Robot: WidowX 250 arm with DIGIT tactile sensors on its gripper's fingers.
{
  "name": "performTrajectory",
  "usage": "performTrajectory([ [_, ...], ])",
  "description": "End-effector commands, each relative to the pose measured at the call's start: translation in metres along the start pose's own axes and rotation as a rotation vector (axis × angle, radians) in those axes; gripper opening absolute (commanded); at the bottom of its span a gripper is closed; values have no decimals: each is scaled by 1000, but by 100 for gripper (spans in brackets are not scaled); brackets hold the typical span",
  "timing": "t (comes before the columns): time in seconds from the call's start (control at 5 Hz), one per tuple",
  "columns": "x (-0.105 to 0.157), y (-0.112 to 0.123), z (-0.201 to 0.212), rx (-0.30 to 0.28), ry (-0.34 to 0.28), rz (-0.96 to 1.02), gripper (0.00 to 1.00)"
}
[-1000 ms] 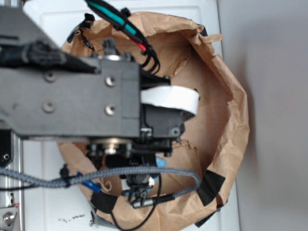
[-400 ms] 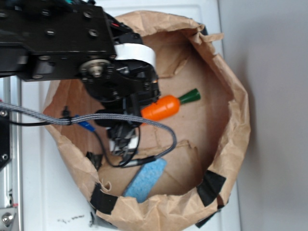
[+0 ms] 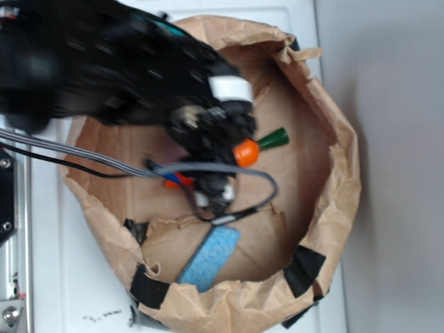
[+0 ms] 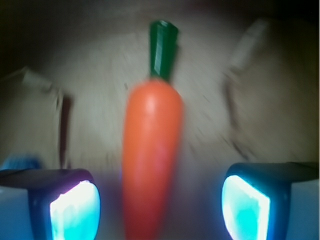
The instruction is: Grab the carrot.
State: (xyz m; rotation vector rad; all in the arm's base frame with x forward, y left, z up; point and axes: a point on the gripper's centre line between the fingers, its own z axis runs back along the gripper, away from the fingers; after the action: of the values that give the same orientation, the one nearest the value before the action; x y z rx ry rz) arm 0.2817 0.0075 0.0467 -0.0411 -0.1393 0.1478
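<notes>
A white surface (image 3: 173,305) carries a brown paper bag (image 3: 333,139) with its rim rolled down and black tape patches along the edge; grey background lies to the right.

The gripper (image 4: 160,200) is spread wide — its two pads (image 4: 75,207) sit at the lower left and lower right of the wrist view, well apart, touching nothing. In the exterior view the gripper (image 3: 208,177) is inside the bag, under the blurred black arm (image 3: 104,69), with grey and black cables (image 3: 83,163) trailing to the left.

The carrot (image 4: 152,155) lies between the pads, lengthwise along the wrist view, green stem (image 4: 162,47) pointing away from the camera. Gaps show on both sides of it; neither pad touches it. In the exterior view the thick orange end of the carrot (image 3: 246,152), its stem and its tip show past the arm — only the middle is hidden.

A blue sponge (image 3: 208,257) lies on the bag floor near the lower rim, apart from the carrot. The wrist view is blurred.
</notes>
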Motion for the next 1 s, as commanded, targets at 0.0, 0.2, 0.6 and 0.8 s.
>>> performTrajectory([
  [0.0,34,-26,-36,92,-114,-4,100],
  [0.2,35,-27,-26,60,-99,8,0],
  [0.6,34,-32,60,-110,-9,18,0],
  [0.8,32,-32,100,-177,2,14,0],
])
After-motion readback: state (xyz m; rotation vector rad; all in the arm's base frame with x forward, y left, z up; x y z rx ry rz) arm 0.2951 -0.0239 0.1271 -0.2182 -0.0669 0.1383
